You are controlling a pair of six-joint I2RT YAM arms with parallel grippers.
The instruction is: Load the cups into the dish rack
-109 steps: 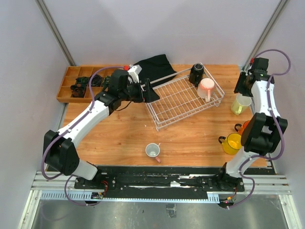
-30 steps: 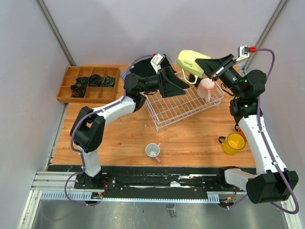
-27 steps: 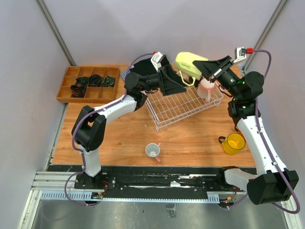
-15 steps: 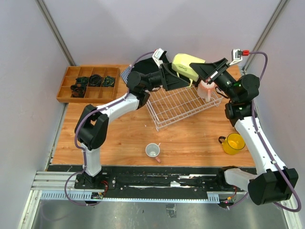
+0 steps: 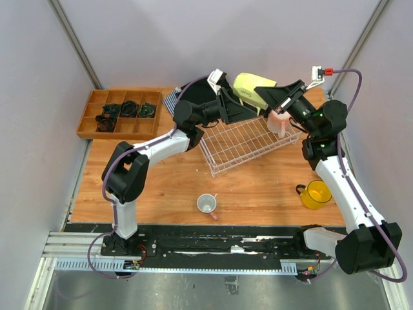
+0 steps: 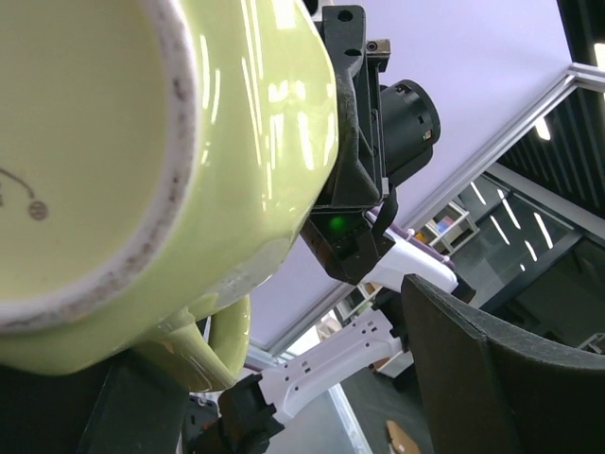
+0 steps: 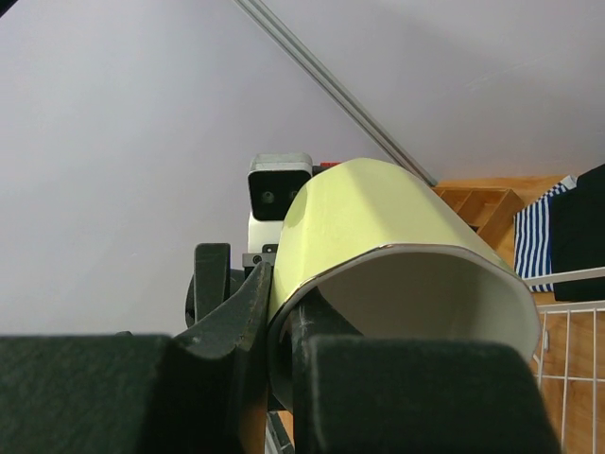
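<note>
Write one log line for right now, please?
right tool: shut on yellow-green mug | left tool: open at its base | mug: in air by dish rack

Table point(image 5: 161, 184): you have bare wood beneath both arms.
Dish rack point(image 5: 232, 148): directly under your left pincer point(image 5: 244, 107) and right pincer point(image 5: 276, 98).
Dusty pink cup point(image 5: 206, 205): mouth up, well nearer you than both pincers.
Yellow cup point(image 5: 315, 194): nearer than your right pincer, slightly right.
Wooden tray point(image 5: 87, 119): far left of your left pincer.
Striped cloth point(image 5: 171, 100): just right of it.
</note>
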